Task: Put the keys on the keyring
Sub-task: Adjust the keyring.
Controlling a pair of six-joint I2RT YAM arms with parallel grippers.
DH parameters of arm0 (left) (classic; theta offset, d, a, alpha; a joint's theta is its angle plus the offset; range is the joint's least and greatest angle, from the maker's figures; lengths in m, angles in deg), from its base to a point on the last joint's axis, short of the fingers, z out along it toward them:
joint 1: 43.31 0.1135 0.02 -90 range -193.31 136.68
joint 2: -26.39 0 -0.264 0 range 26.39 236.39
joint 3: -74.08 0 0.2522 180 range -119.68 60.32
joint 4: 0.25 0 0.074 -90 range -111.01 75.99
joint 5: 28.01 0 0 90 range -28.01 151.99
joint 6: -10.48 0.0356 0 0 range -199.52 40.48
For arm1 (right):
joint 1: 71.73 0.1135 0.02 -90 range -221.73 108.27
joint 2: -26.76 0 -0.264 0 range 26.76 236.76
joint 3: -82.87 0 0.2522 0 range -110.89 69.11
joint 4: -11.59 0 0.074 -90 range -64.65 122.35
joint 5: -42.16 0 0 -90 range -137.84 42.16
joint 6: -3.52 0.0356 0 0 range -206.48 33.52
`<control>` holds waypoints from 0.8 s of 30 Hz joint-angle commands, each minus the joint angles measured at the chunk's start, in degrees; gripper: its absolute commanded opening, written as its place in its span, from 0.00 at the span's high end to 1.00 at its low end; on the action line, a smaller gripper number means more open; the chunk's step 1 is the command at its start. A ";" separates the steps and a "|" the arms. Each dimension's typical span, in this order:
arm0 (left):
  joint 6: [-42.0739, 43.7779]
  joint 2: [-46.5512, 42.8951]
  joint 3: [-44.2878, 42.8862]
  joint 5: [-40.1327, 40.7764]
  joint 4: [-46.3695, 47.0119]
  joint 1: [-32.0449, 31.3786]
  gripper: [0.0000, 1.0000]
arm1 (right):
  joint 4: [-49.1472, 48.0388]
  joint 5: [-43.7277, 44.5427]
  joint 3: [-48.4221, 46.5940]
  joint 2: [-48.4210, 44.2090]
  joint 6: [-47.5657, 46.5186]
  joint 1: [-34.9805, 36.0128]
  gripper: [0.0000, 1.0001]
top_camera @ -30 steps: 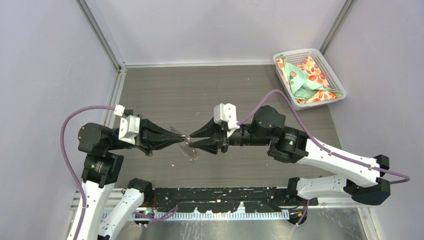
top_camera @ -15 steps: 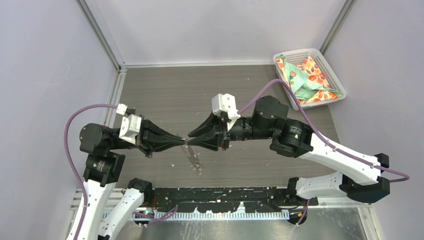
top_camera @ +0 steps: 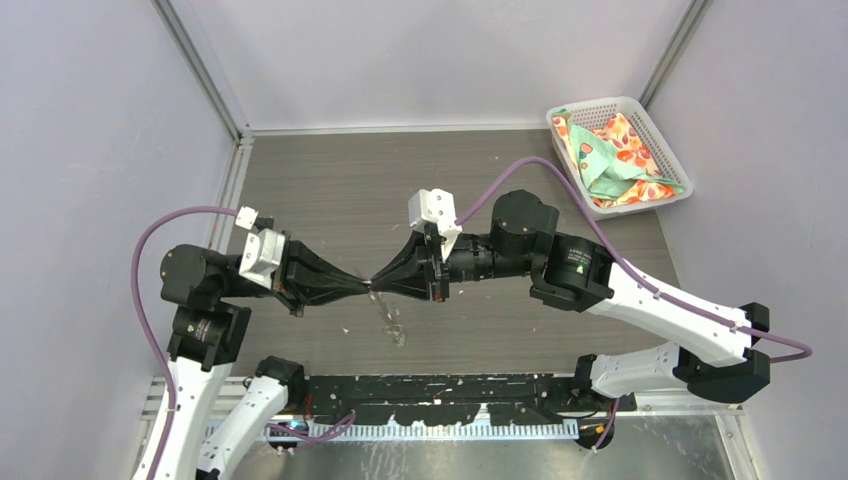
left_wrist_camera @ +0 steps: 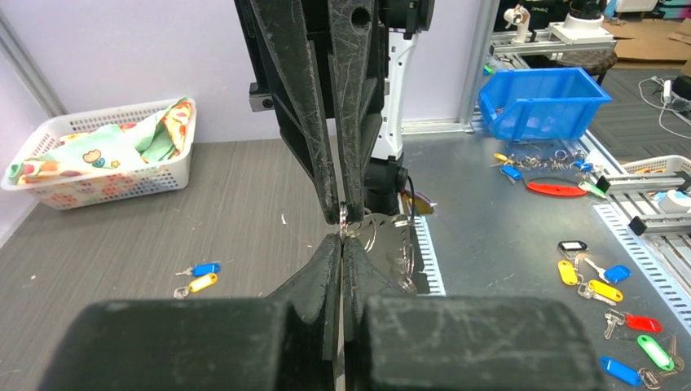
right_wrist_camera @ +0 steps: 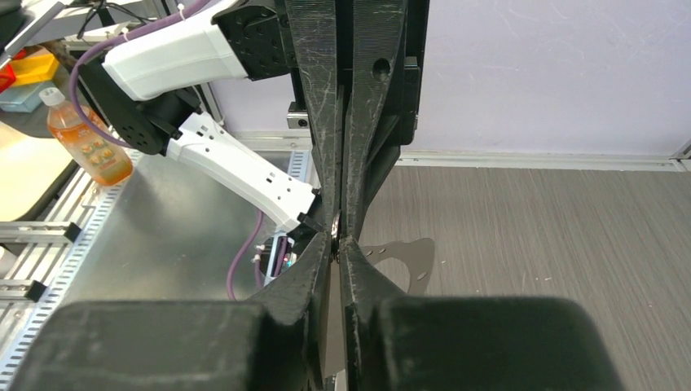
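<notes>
Left gripper and right gripper meet tip to tip above the table. The left's fingers are pressed together on the keyring. The right's show only a slit, seemingly nipping the same ring, though the tips hide the contact. Blue key and yellow key lie side by side on the table, well apart from both grippers.

The two pairs of jaws, meeting tip to tip, are covering only a small edge of the metal fitting of the keyring. From above, the keyring is showing only as a pale blur at 5 o'clock of the tips. Whatever is dangling from it is too small to name. A dark flat shape is peeking out at 3 o'clock of the right jaws, half hidden. The blue key and yellow key on the desk are appearing small, but with their blades showing.
</notes>
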 commanded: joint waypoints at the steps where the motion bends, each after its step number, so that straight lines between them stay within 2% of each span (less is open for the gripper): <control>1: -0.99 0.11 -1.26 -1.93 3.20 -0.19 1.00 | -2.42 -0.74 -1.95 -0.24 1.79 -0.29 0.89; 6: -0.89 0.37 -1.41 -2.52 3.44 -0.19 1.00 | -1.35 -0.78 -2.20 0.23 2.26 -0.32 0.98; 14: 1.47 0.07 -0.97 -3.73 1.12 -0.19 0.99 | 0.54 0.57 -3.10 1.27 1.68 -0.26 0.99; 15: 2.89 -0.04 -1.18 -3.33 -0.19 -0.19 0.93 | 2.17 1.52 -4.00 1.60 1.88 -0.28 0.99; 16: 4.83 -0.14 -1.51 -2.67 -3.38 -0.19 0.75 | 4.23 2.46 -5.15 2.20 1.87 -0.31 0.99; 18: 12.64 -0.24 -3.20 -1.55 -12.97 -0.19 0.67 | 9.82 4.34 -8.01 3.70 1.57 -0.34 0.99; 24: 43.66 2.19 -11.62 2.66 -44.46 -0.19 0.58 | 24.47 7.93 -15.31 8.09 1.25 -0.25 0.99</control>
